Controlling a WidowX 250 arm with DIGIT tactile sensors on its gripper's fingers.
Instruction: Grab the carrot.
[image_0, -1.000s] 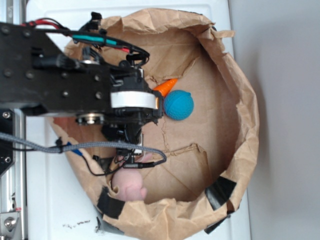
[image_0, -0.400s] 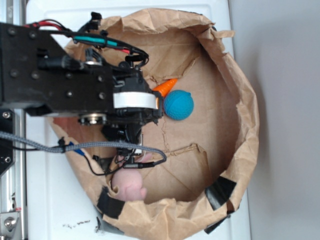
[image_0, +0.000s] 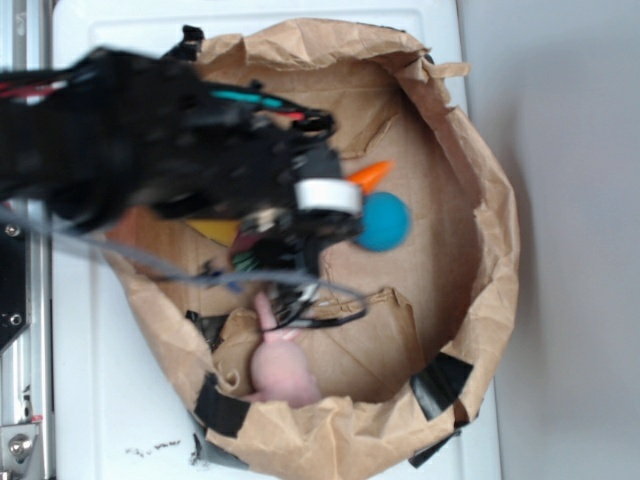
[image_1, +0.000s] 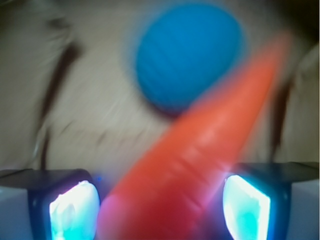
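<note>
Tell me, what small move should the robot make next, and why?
Probably close the gripper. In the wrist view the carrot lies between the two fingers, nearer the left one, with gaps on both sides, and the blue ball sits beyond it.

A glossy orange is shown by the carrot (image_1: 200, 150), a ribbed blue by the ball (image_1: 187, 55), pale pink by the plush bunny (image_0: 283, 370), brown by the paper bag (image_0: 470, 230).
</note>
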